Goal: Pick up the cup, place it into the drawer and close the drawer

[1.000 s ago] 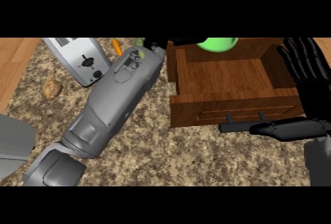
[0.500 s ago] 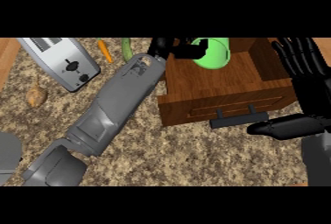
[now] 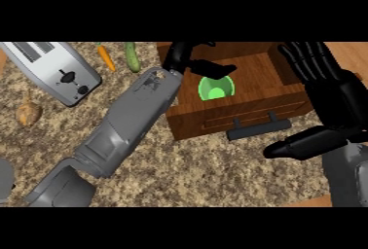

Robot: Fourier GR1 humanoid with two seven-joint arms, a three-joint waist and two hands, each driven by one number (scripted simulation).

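Cup (image 3: 215, 88), bright green, sits inside the open wooden drawer (image 3: 255, 104), its mouth turned up toward the view and its rim tilted a little. Just above and left of it is the left hand (image 3: 188, 57), reached in over the drawer's back left corner; its dark fingers (image 3: 214, 68) are curled and overlap the cup's upper rim, though whether they grip it or only lie across it cannot be told. The grey left forearm (image 3: 133, 121) runs diagonally from the lower left of the view up to that hand, crossing the speckled worktop (image 3: 215, 170).

At the view's right edge, the right hand (image 3: 323, 92) stands open with straight fingers pointing up, beside the drawer's right wall, and its thumb (image 3: 302, 144) juts left below the drawer's dark front handle (image 3: 259, 129).

On the worktop to the left lie a silver toaster (image 3: 54, 70), a carrot (image 3: 106, 57), a cucumber (image 3: 132, 56) and a potato (image 3: 27, 113).
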